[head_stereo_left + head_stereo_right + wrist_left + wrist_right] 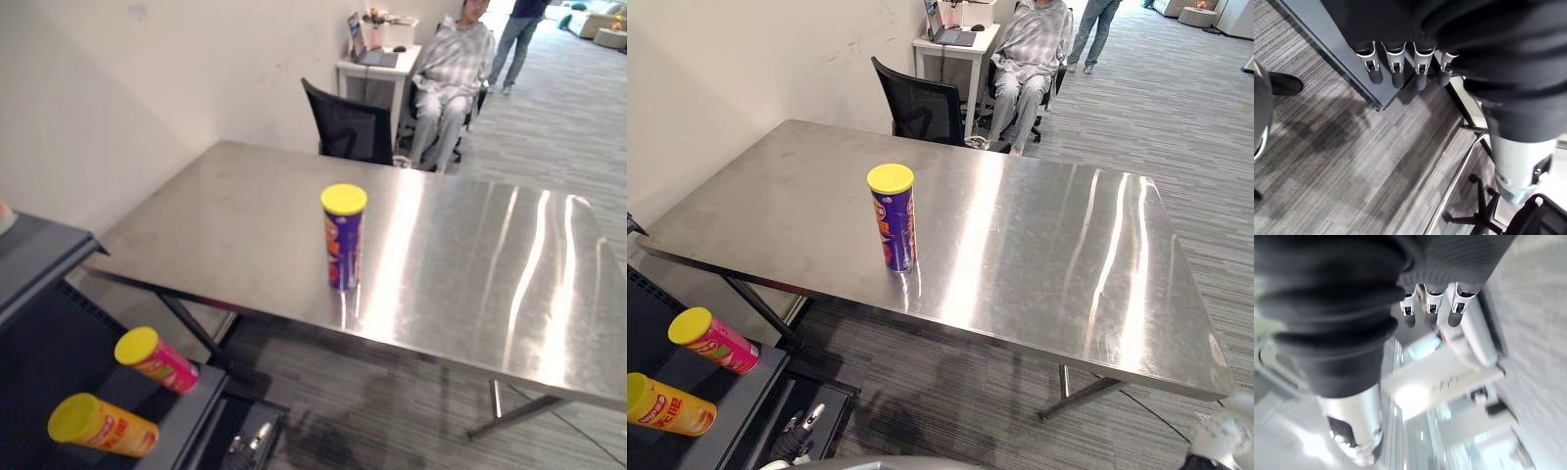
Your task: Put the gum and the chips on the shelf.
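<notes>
Spotting purple chips can (343, 238) upright on steel desk (470, 264), toward near edge, well apart from both hands. Can't pick out any gum. Noting two more cans standing upright on dark shelf (186, 411) at lower left: pink one (157, 360) near shelf's front lip, orange one (103, 424) beside it, further in. Holding nothing w/ left hand (1396, 68): fingers straight & apart, hanging over carpet by shelf corner. Same w/ right hand (1432, 303): fingers loose, nothing btwn them. Main risk, prob: tipping the tall can w/ a glancing or sideways touch, given narrow base & slick steel, then watching it roll off desk edge to floor. Second: reaching from too far out, ending w/ a shallow grip high near yellow lid and a slip mid-carry. Third: bumping the pink can when setting down on shelf; standing free near the lip, so likely to tip over. Also worth minding office chair (350, 127) & seated person (446, 78) beyond far side, though well clear of reach.
</notes>
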